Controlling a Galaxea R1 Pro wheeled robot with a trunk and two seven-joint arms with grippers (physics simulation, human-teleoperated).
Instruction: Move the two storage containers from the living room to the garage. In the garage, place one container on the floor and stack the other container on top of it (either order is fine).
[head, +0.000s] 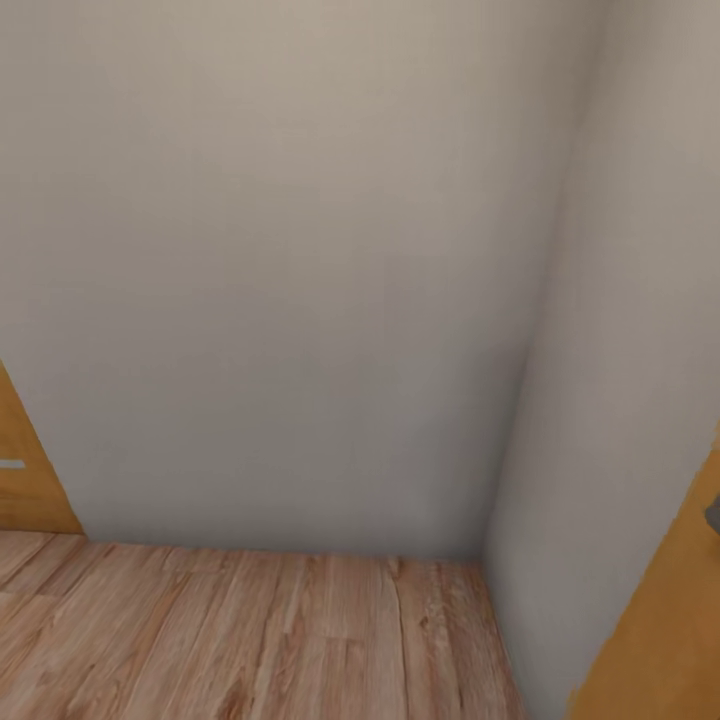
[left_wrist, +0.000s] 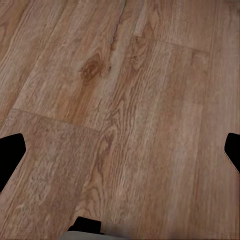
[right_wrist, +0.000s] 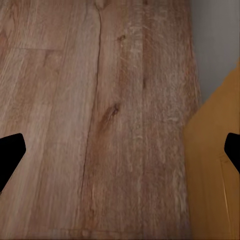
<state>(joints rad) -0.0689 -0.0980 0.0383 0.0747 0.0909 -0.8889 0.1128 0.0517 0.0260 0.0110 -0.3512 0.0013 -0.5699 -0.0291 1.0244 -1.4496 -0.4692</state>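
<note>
Pale walls (head: 300, 250) meeting in a corner above a wood plank floor (head: 250, 630).

Orange-brown door panels sit at lower left (head: 25, 470) and lower right (head: 670, 620) of the head view. Left gripper (left_wrist: 120, 150) and right gripper (right_wrist: 120, 150) hang spread wide and empty over the planks; the boxes lie outside these pictures, so neither arm can be judged nearer.
</note>
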